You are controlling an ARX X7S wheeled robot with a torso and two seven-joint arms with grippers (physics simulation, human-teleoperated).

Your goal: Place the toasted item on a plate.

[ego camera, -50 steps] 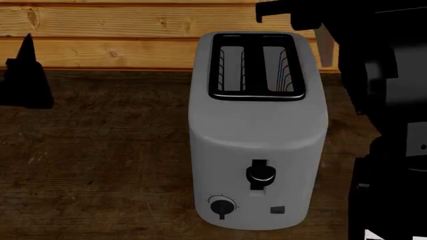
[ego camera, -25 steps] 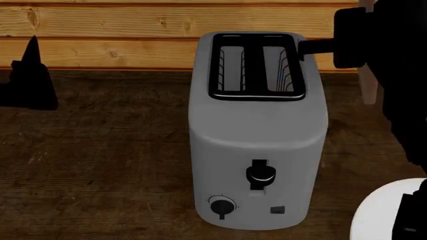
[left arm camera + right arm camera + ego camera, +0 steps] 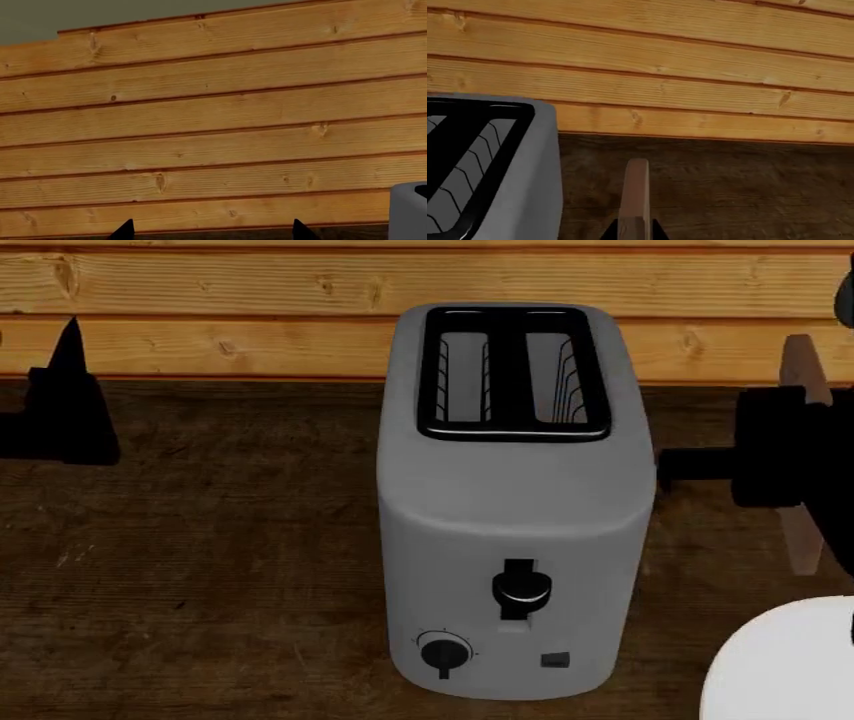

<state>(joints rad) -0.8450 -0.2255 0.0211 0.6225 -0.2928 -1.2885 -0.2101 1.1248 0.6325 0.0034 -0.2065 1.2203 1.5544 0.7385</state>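
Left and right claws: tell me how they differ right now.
The right claw is shut on the toast slice, held on edge beside the toaster; the left claw holds nothing, its tips spread apart. In the head view, the right claw sits close to the toaster near the plate, the left one far off. Both are black and above the wooden table.

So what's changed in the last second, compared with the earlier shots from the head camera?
The right gripper, shut on the toast slice, has swung from above the toaster's back right corner down along its right side, toward the white plate, which is now uncovered. The left gripper drifted slightly right. The toaster, its slots empty, stayed put on the wooden table.
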